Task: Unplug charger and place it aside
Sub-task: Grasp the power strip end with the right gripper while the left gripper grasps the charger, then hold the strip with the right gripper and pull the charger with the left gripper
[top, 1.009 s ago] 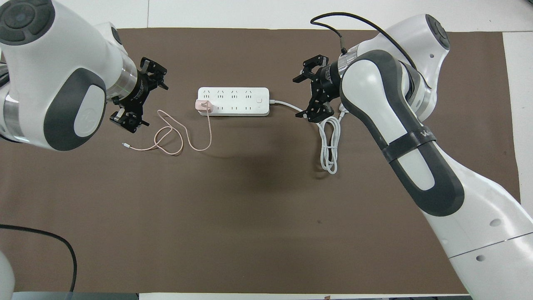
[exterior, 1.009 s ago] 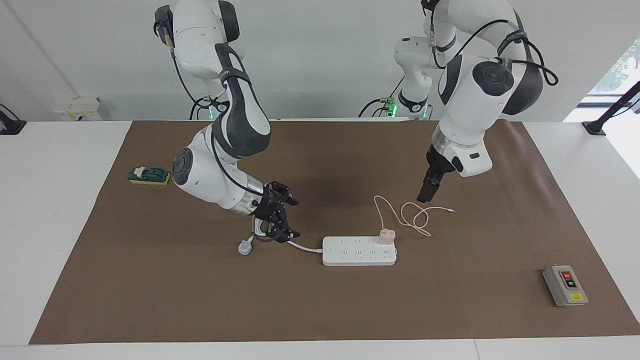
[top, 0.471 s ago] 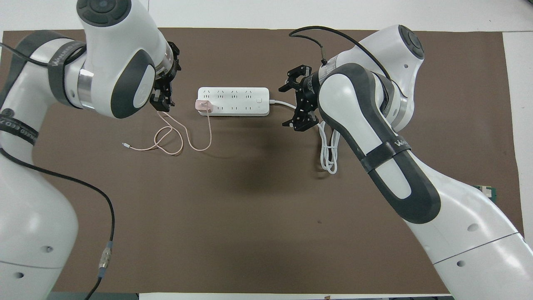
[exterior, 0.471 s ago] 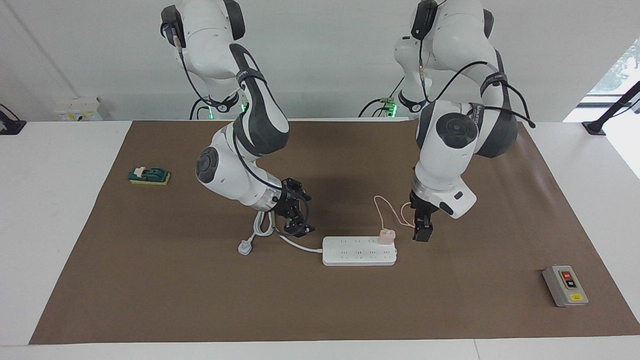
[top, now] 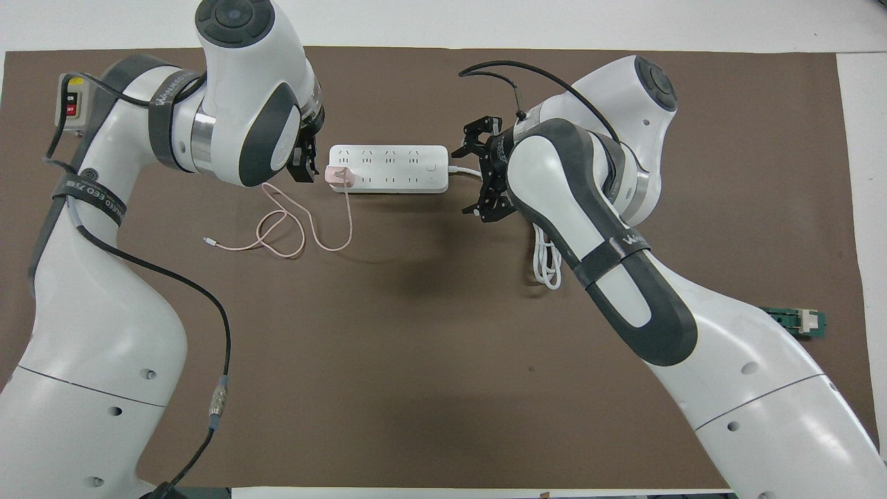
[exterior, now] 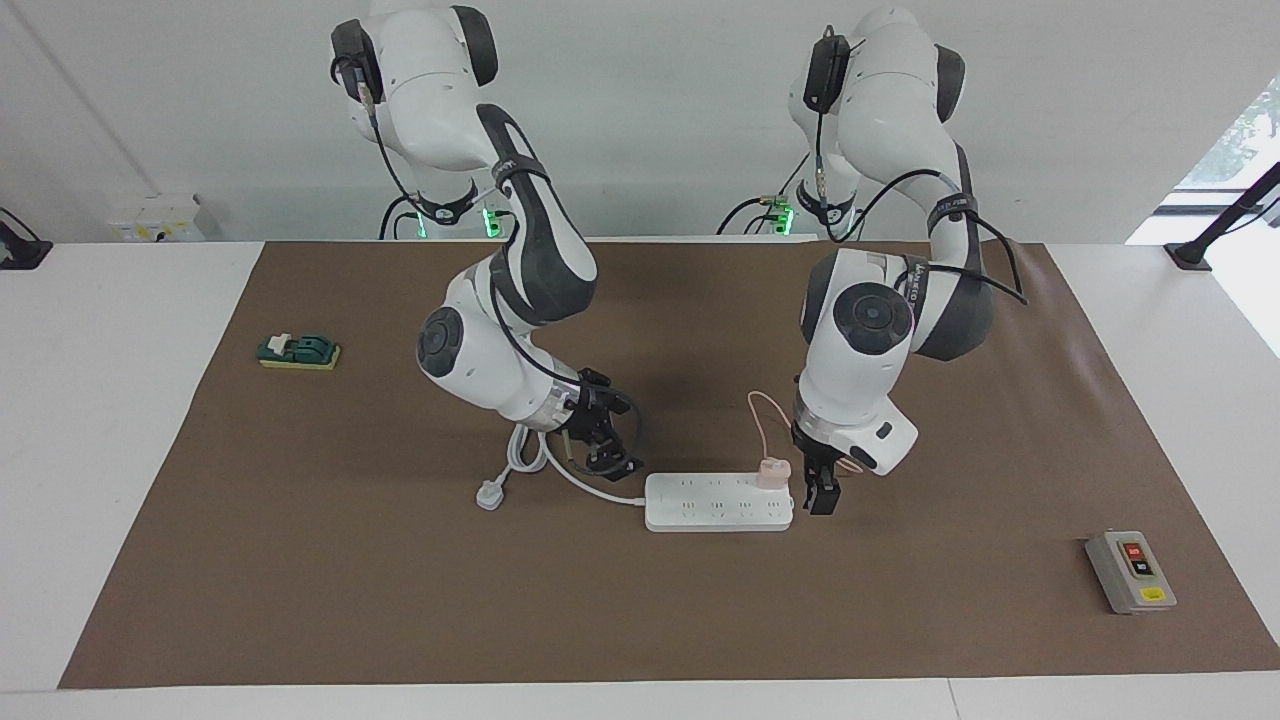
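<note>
A white power strip [exterior: 718, 501] on brown mat [exterior: 300, 580] — grey switch box [exterior: 1130, 571], green switch [exterior: 298, 350] at opposite ends.

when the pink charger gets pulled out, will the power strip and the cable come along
Probably the power strip lifts or slides: it looks light and nothing pins it, the right gripper only hovering by its cord end. The charger cube itself seems rigid and easy to pinch. Its thin looped cable is floppy and should trail.

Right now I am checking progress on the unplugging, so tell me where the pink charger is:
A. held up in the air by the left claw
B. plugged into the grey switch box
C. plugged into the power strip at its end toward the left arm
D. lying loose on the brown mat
C: the charger sits in the power strip at that end, with the left claw beside it, not gripping it.
</note>
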Available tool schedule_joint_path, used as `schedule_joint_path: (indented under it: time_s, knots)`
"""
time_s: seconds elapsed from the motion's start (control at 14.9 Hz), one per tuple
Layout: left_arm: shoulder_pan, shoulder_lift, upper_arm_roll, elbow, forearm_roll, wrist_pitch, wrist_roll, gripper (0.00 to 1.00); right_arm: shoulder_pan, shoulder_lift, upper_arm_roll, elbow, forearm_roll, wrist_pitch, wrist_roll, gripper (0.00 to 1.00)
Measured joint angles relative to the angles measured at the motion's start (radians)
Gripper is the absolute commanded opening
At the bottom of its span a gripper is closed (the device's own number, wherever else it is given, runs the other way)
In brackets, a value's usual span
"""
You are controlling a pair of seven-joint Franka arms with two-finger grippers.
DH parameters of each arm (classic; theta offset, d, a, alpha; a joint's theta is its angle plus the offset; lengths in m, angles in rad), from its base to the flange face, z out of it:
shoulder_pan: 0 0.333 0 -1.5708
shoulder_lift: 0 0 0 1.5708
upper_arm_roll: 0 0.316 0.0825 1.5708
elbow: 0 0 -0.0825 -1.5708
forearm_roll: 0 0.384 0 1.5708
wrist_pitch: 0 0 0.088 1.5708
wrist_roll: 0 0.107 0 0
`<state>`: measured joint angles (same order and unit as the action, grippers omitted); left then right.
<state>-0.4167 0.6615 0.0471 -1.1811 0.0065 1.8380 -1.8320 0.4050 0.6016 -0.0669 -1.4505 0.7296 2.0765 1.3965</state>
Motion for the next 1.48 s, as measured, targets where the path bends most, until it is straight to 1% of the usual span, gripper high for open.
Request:
schedule_joint_path:
  time_s: [0.2, 0.34, 0.61, 0.74, 0.94, 1.14, 1.28, 1.48]
  knots:
    - [0.0, -0.002, 0.001, -0.034, -0.009, 0.027, 0.0, 1.0, 0.012, 0.049, 0.0, 0.03, 0.0, 0.029, -0.002, 1.0]
    - [0.0, -0.011, 0.001, -0.079, -0.01, 0.072, 0.0, 1.0, 0.012, 0.075, 0.0, 0.048, 0.0, 0.064, -0.012, 1.0]
    - [-0.005, -0.044, -0.003, -0.186, -0.036, 0.155, 0.0, 1.0, 0.013, 0.104, 0.001, 0.067, 0.0, 0.114, -0.025, 1.0]
    - [-0.014, -0.063, -0.003, -0.226, -0.045, 0.165, -0.001, 1.0, 0.02, 0.11, 0.001, 0.068, 0.001, 0.133, -0.026, 1.0]
    - [-0.029, -0.084, -0.004, -0.259, -0.048, 0.165, -0.005, 1.0, 0.037, 0.122, 0.002, 0.068, 0.012, 0.177, -0.026, 1.0]
    - [-0.041, -0.097, -0.004, -0.288, -0.052, 0.174, -0.007, 1.0, 0.055, 0.154, 0.002, 0.075, 0.037, 0.21, -0.026, 1.0]
    - [-0.045, -0.103, -0.004, -0.311, -0.053, 0.195, -0.008, 1.0, 0.057, 0.176, 0.002, 0.096, 0.037, 0.217, -0.026, 1.0]
    - [-0.046, -0.109, -0.004, -0.34, -0.053, 0.229, -0.008, 0.99, 0.057, 0.186, 0.002, 0.113, 0.037, 0.217, -0.026, 1.0]
